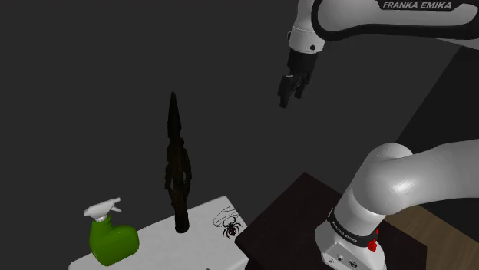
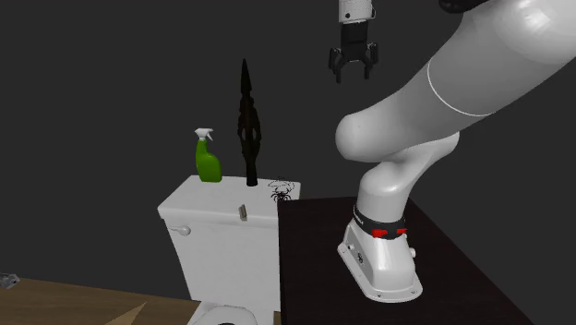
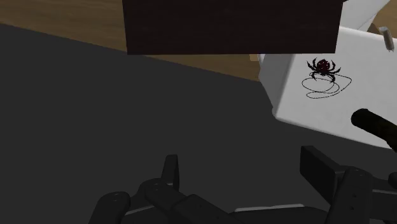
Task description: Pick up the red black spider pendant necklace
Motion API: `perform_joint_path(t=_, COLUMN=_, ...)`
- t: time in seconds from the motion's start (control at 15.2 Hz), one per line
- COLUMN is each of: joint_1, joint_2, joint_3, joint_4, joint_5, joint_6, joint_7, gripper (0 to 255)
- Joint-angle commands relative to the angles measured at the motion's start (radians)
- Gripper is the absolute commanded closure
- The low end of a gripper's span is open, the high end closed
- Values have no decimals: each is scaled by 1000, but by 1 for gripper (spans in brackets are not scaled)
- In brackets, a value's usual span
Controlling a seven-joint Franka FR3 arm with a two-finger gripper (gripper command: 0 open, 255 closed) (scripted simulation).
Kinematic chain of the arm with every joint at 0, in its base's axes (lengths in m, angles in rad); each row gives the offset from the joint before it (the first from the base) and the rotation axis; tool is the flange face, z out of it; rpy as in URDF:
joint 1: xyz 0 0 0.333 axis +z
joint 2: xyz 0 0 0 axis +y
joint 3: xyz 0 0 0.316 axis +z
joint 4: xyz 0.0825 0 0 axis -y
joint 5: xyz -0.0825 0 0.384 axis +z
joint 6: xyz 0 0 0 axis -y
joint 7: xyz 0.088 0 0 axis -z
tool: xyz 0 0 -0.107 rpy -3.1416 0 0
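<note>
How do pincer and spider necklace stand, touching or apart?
Apart. The second exterior view shows the pincer high above the spider necklace on the white tank.

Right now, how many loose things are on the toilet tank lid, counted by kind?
Spray bottle, green: 1
Tall ornament, black: 1
Spider necklace: 1
Total: 3
</note>
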Motion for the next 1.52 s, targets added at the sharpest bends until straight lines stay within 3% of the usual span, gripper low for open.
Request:
perform_joint_path(t=0.0, joint_1=0, joint_2=0, joint_3=0, joint_4=0, joint_5=0, joint_6=0, joint_7=0, gripper=0)
perform_joint_path(t=0.4, joint_1=10, joint_2=-27, joint_3=156, joint_4=-151, joint_5=62, joint_6=98, joint_7=230, gripper=0)
perform_joint_path(t=0.73, joint_1=21, joint_2=18, joint_3=301, joint_4=-231, joint_5=123, joint_6=194, joint_7=429, gripper=0)
perform_joint_path(t=1.12, joint_1=6, joint_2=164, joint_3=492, joint_4=-265, joint_5=177, joint_6=331, joint_7=684, gripper=0)
perform_joint_path(t=1.45, joint_1=-63, joint_2=359, joint_3=671, joint_4=-241, joint_5=161, joint_6=456, joint_7=923, gripper=0)
